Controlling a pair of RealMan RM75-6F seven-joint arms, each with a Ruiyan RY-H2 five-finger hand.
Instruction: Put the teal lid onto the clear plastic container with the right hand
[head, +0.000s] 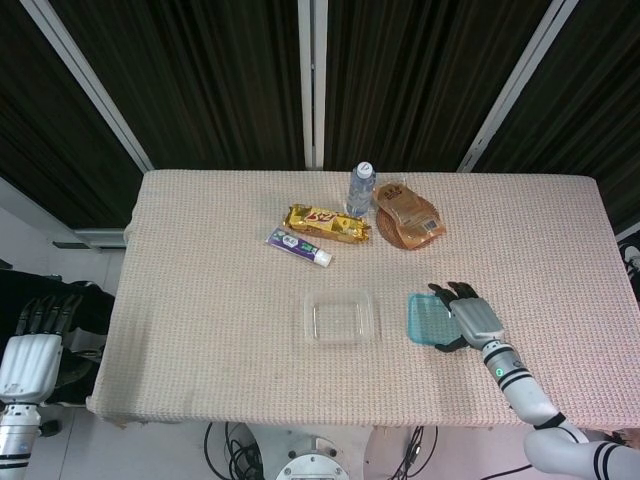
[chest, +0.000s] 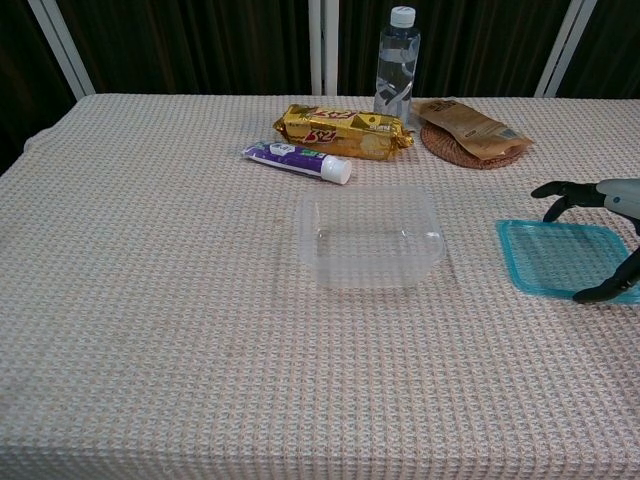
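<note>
The teal lid lies flat on the table cloth, to the right of the clear plastic container, which stands open and empty mid-table. My right hand hovers over the lid's right half with fingers spread: the fingers reach past its far edge and the thumb sits near its front edge. I cannot tell whether it touches the lid. My left hand hangs off the table's left side, fingers apart, holding nothing.
At the back stand a water bottle, a yellow snack pack, a toothpaste tube and a brown pouch on a woven coaster. The table's right edge lies well beyond my right hand.
</note>
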